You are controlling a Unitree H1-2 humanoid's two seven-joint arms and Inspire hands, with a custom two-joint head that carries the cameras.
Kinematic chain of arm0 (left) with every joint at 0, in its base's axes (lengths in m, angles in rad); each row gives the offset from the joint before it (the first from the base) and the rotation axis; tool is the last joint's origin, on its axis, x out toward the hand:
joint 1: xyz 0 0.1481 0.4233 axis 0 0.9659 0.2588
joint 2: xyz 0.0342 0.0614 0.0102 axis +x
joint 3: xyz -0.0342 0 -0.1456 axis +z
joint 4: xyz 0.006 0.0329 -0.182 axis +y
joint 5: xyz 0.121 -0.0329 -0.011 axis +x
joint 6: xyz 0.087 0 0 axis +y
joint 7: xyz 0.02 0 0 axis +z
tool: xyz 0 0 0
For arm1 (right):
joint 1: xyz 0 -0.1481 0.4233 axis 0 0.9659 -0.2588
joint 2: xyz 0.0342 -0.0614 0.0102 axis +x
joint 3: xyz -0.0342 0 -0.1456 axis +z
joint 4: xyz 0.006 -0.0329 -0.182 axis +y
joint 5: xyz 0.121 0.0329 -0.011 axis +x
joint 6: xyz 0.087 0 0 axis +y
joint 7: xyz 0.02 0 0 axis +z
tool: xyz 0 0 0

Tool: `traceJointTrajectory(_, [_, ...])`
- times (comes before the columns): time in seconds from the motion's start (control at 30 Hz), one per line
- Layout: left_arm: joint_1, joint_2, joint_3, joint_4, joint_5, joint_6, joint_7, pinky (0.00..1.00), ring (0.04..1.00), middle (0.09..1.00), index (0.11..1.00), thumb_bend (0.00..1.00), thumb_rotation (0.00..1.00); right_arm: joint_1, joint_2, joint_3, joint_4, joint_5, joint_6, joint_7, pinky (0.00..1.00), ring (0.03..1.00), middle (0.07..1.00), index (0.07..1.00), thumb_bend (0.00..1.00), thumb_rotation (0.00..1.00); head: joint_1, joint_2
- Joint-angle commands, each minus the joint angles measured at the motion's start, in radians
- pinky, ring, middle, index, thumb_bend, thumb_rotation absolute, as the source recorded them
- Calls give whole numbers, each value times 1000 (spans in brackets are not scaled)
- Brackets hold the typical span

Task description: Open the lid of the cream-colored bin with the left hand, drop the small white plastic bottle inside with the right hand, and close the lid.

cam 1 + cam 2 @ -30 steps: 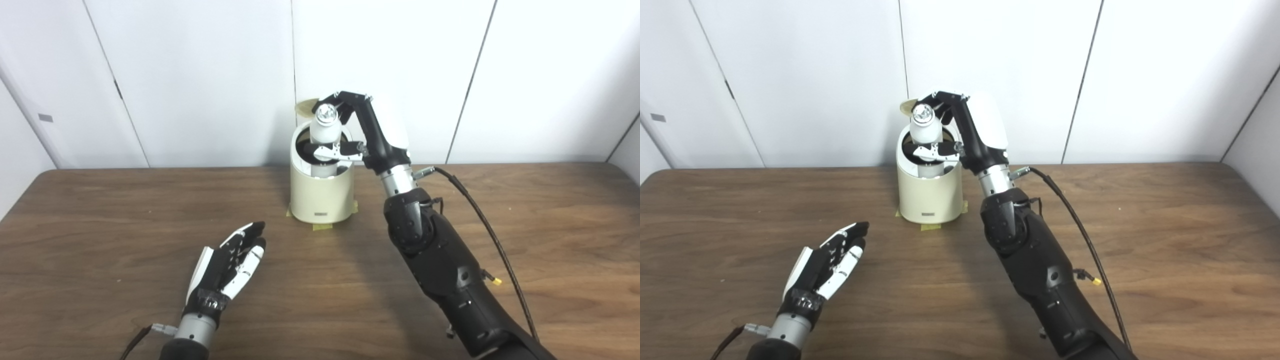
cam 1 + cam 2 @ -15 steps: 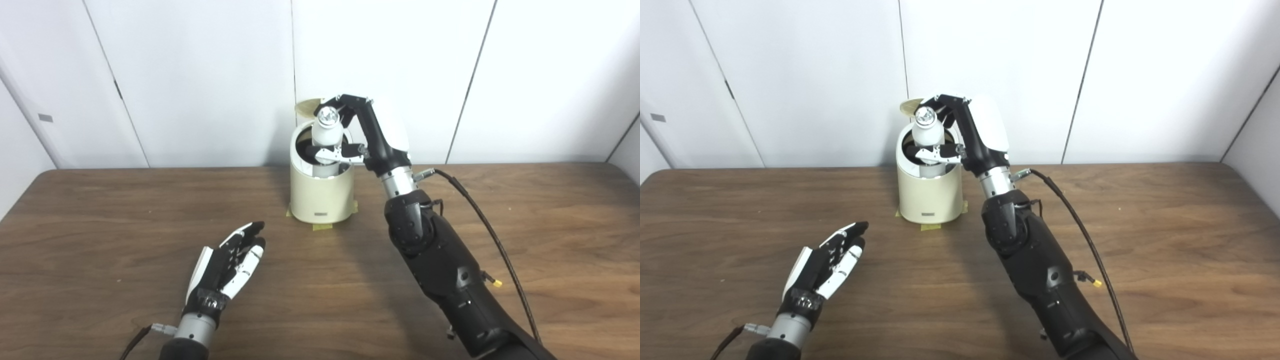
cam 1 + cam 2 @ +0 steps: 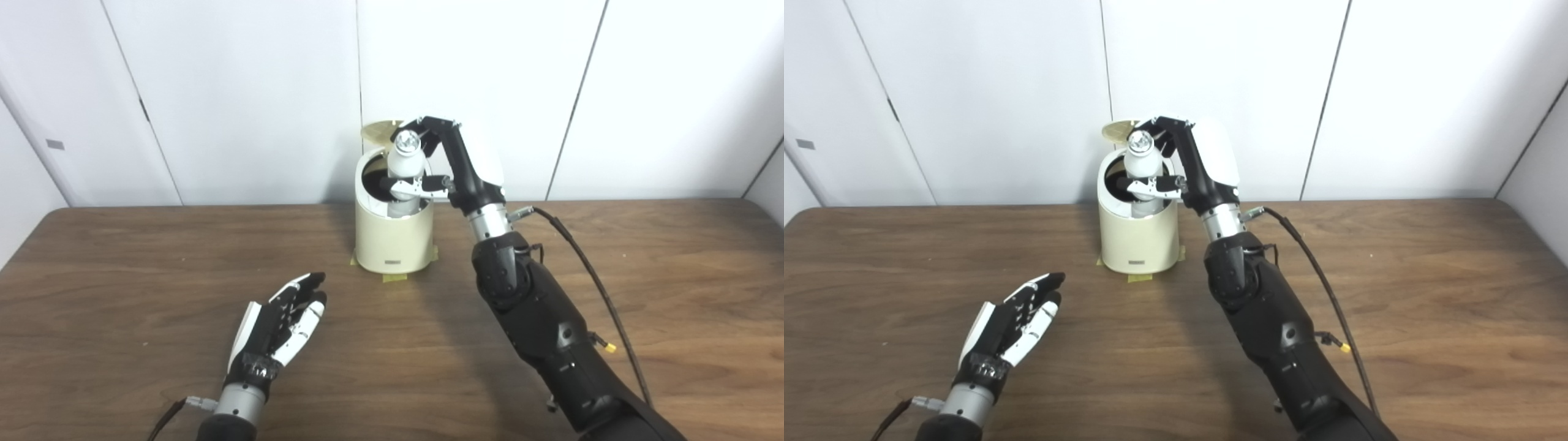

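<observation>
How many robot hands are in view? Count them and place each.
2. The left hand is open, palm facing right, above the table. The right hand holds the white bottle over the open cream bin.

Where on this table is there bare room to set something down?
Bare wood lies right of the black right arm, out to the brown wooden table's edge, and left of the cream-colored bin, beyond the open left hand. Crowded: the bin's mouth, where the right hand holds the small white plastic bottle.

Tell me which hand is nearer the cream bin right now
Right. The right hand is over the cream bin's open mouth, holding the white bottle. The left hand is open over the table, nearer the robot, well short of it.
</observation>
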Motion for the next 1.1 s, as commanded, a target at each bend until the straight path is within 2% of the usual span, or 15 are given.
traceJointTrajectory(0.0, [-18,0,2,-34,7,-11,13,813,869,873,865,406,631,-63,0,-13,-18,3,-4,-21,364,421,489,502,502,0,1,2])
traceJointTrajectory(0.73, [-22,-2,4,-24,4,-24,12,837,879,881,863,405,639,-64,-1,1,50,-15,-17,-48,364,421,491,500,502,0,4,10])
traceJointTrajectory(0.87, [-23,-4,5,-27,0,-21,12,833,876,878,861,401,634,-62,4,-1,56,-10,-4,-43,361,419,487,512,501,0,5,11])
traceJointTrajectory(1.07, [-24,-5,8,-29,-5,-16,10,816,869,873,862,405,629,-58,4,1,39,10,50,14,336,427,496,553,496,0,4,13])
